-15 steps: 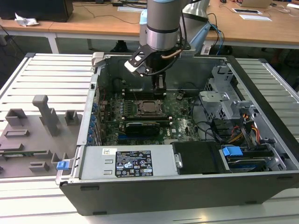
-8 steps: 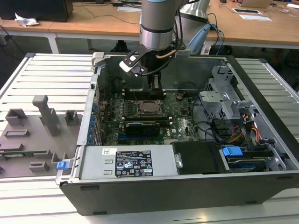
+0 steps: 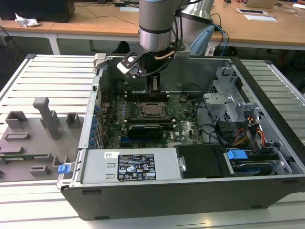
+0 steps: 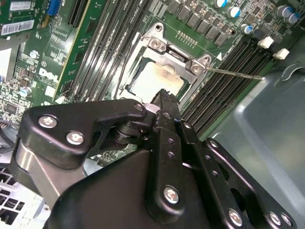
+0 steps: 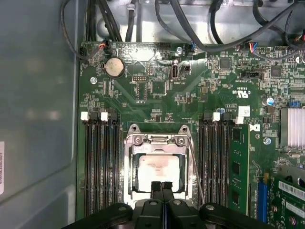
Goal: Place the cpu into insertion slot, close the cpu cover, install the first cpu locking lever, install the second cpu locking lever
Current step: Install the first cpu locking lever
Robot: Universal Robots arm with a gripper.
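Black fingers (image 5: pixel 155 188) pressed together, holding nothing — tips at near edge of flat square silver-grey cpu (image 5: pixel 155 168), just ahead, framed by thin silver cpu cover (image 5: pixel 157 139).

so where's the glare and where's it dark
First wrist view: glare washes the cpu top pale, soft bright patches on the case wall. Second wrist view: same pale sheen on the cpu. Exterior view: the motherboard sits dimmer than the pale bench outside.

The cpu (image 5: pixel 155 168) top is matt silver-grey metal. The cpu cover (image 5: pixel 157 140) is bright bare metal. The gripper (image 5: pixel 162 185) is matt black with shiny screws (image 4: pixel 171 194).
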